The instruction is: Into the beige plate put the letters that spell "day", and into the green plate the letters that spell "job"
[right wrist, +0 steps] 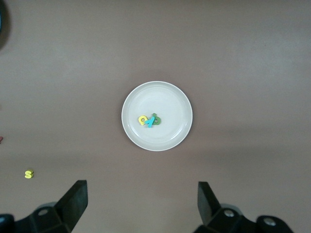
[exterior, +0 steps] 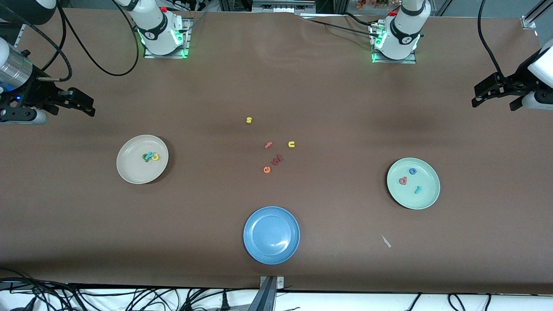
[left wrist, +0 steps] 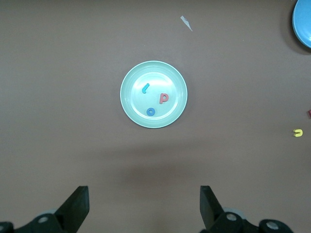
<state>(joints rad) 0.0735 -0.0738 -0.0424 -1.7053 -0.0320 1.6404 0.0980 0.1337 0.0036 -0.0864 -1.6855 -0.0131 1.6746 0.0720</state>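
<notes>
Apparently the sorting is unfinished and further picks are called for; loose letters still lie mid-table. Over the counter's right-arm end the right hand hangs wide and empty. Nearby, the beige plate holds the yellow, green and teal letters, bunched and touching. The blue plate is bare. In the green plate the ring, stemmed letter and hook lie apart. Over the left-arm end the left hand hangs wide, empty.

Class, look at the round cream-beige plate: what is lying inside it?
Inside the round cream-beige plate lie three small toy letters bunched together: a yellow one, a teal one lying across them, and a green one. The overlap hides part of each shape.
</notes>
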